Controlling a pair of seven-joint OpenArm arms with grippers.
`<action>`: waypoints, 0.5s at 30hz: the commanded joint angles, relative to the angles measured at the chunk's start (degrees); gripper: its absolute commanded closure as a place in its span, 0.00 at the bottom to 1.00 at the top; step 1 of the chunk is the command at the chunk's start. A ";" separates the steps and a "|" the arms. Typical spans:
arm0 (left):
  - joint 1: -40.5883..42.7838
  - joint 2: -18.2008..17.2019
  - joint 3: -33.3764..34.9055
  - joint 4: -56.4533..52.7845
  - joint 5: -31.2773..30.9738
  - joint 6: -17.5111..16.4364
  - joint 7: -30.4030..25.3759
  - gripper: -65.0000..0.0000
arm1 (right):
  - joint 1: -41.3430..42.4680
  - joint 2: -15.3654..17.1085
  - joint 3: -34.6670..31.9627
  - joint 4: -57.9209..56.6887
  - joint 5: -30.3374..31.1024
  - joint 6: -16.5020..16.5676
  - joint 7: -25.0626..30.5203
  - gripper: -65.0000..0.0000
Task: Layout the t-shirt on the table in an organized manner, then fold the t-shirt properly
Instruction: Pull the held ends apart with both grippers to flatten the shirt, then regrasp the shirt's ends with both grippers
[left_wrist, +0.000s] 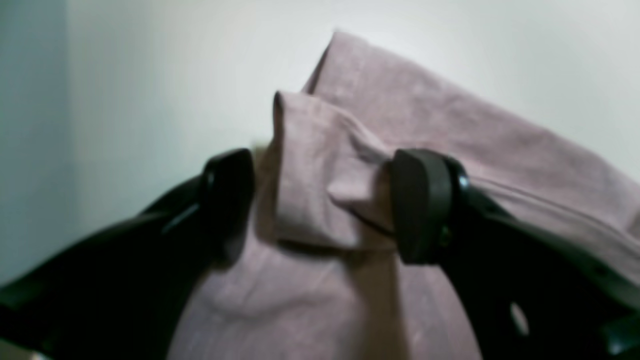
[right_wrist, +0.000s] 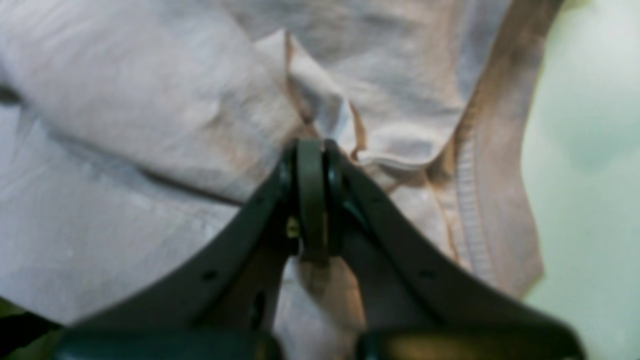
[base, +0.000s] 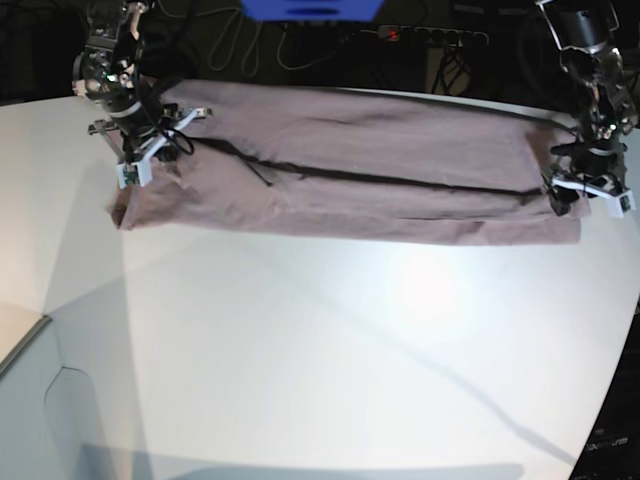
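The mauve t-shirt (base: 380, 160) lies in a long folded band across the far part of the white table (base: 320, 340). My right gripper (base: 140, 165) is at the band's left end. In the right wrist view it (right_wrist: 312, 150) is shut on a bunched fold of the t-shirt (right_wrist: 125, 100), close to a stitched hem (right_wrist: 470, 200). My left gripper (base: 575, 195) is at the band's right end. Seen from its wrist, the left gripper (left_wrist: 325, 170) stands open around a raised fold of the t-shirt (left_wrist: 450, 140), whose cloth touches the right-hand pad (left_wrist: 420, 205).
Dark cables and a power strip (base: 430, 35) lie behind the table, with a blue object (base: 310, 8) at the top edge. The table's curved edge (base: 40, 330) runs along the front left. Bare white tabletop (left_wrist: 150, 75) stretches in front of the shirt.
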 joint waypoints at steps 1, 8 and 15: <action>-0.23 -0.91 -0.14 0.71 -0.49 -0.33 -1.09 0.35 | -0.11 0.24 0.14 0.77 0.11 0.18 0.23 0.93; -0.14 -0.12 -0.40 1.41 -0.49 -4.73 -0.83 0.35 | -1.52 0.94 0.31 4.55 0.20 0.18 0.32 0.74; 0.47 -0.12 -0.49 1.32 -0.49 -5.08 -0.83 0.35 | -3.37 -1.43 0.31 13.34 0.20 0.09 0.06 0.73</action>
